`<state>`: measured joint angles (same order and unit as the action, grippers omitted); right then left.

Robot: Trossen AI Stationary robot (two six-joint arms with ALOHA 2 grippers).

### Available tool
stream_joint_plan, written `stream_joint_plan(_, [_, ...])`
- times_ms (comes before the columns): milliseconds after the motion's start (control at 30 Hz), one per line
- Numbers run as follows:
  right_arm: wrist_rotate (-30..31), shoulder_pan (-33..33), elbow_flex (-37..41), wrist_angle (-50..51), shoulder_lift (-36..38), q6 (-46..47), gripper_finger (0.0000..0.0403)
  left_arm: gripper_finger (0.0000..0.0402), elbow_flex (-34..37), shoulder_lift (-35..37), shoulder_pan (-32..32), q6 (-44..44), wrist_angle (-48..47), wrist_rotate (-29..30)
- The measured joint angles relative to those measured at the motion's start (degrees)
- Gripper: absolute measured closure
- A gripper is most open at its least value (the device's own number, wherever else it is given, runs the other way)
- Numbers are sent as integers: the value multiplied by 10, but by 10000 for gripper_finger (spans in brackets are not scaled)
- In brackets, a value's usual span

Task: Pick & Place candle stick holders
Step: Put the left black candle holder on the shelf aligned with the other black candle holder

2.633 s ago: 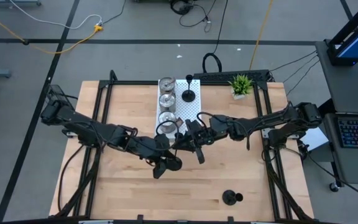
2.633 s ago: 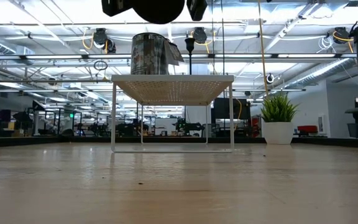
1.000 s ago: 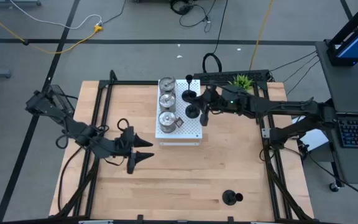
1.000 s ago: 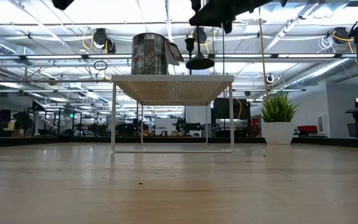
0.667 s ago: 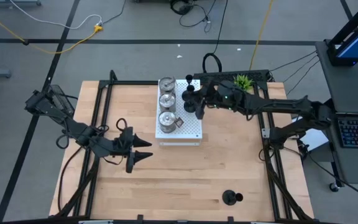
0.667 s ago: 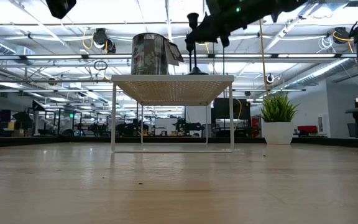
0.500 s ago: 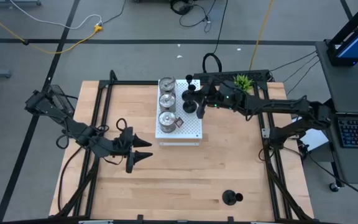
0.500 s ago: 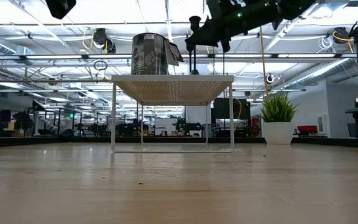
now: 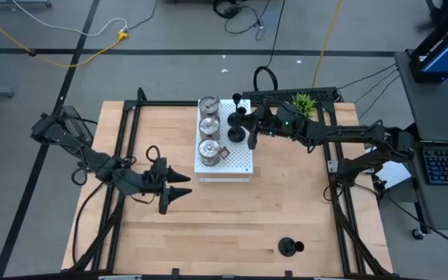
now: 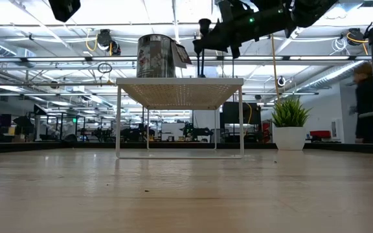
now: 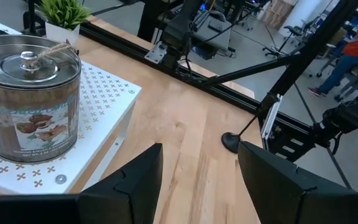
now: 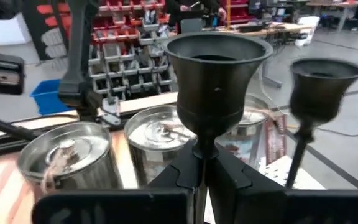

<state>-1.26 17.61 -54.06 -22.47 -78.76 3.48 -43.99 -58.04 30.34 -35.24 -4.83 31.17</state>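
Since a second ago the right gripper (image 9: 249, 131) has kept a black holder (image 12: 218, 74) over the right part of the white board, and it has now come down so that the base reads as on, or just above, the white board (image 9: 239, 159); fingers are clamped together on the thin stem, seen plainly in the right wrist view; judgement: this is the placing step, release not yet made; a second black holder (image 9: 236, 118) stands just beside it, nearer the far edge of the board, the two cups close in the right wrist view (image 12: 324, 81); three silver tins (image 9: 208, 124) sit in a row along the board's left side; the third black holder (image 9: 289, 247) is alone near the table's front edge, well apart from the board, so one piece is left; the left gripper (image 9: 179, 194) waits over the table's left half, fingers apart and holding nothing, as a second ago; obstacles: the neighbouring holder could be knocked on withdrawal, and the nearest tin (image 11: 28, 96) is close; the potted plant (image 9: 301, 105) at the far right of the table is out of the path; a person (image 10: 364, 103) shows in the room behind.
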Motion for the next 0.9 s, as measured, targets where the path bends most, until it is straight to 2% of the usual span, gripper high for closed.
stream_joint_plan(200, [-3, 0, 0, 13, -10, -10, 395, 188, 0, 0, -6, 1, 7, -17])
stream_joint_plan(900, [-4, 1, 0, 4, -9, -15, 395, 188, 0, 0, -7, 4, 26, -17])
